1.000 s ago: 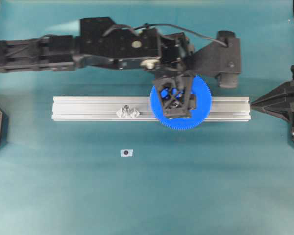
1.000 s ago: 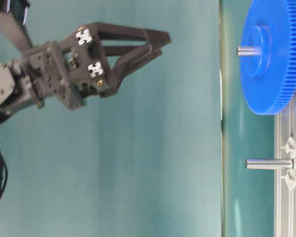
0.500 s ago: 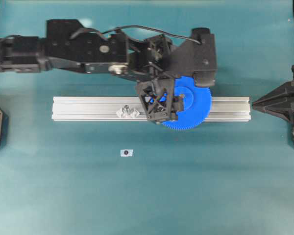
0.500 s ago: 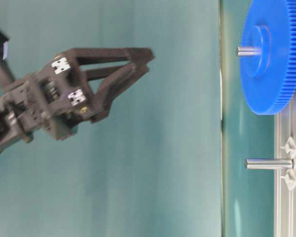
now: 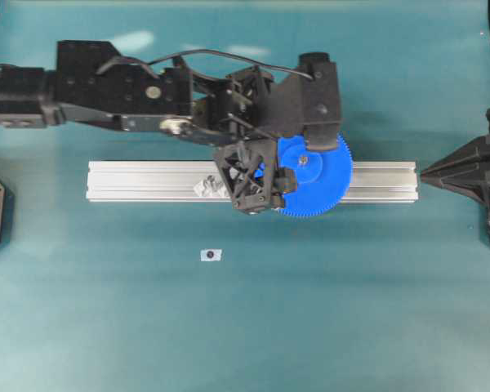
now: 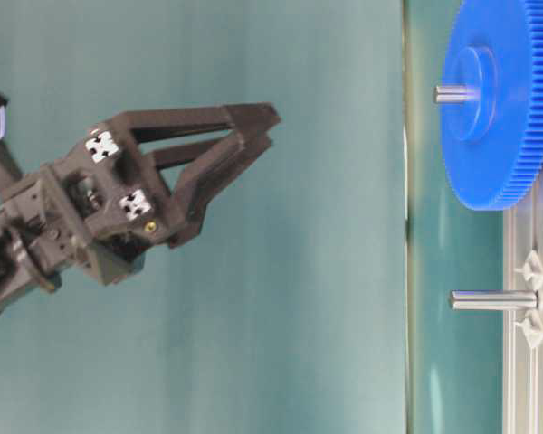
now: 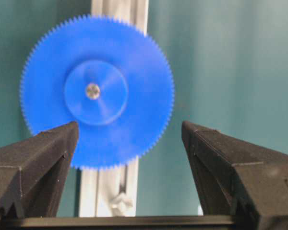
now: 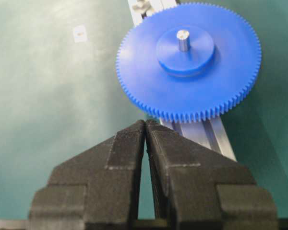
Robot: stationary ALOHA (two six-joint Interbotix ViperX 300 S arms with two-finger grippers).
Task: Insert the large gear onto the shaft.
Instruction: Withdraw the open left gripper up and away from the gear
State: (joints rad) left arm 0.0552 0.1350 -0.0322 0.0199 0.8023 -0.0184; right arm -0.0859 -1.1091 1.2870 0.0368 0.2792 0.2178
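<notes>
Left gripper retreating leftward off large gear, jaws spread, empty; right gripper pressed together. One gear sitting on shaft; two pins.

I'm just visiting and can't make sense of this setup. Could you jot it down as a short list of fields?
Large gear: blue, seated on a metal pin through its hub, over the rail
Rail: silver bar on the teal table
Other pin: bare, between two clear brackets
Left pincer: open, empty, apart from the gear
Right pincer: shut, empty
Small tag: on the table near the rail
</notes>
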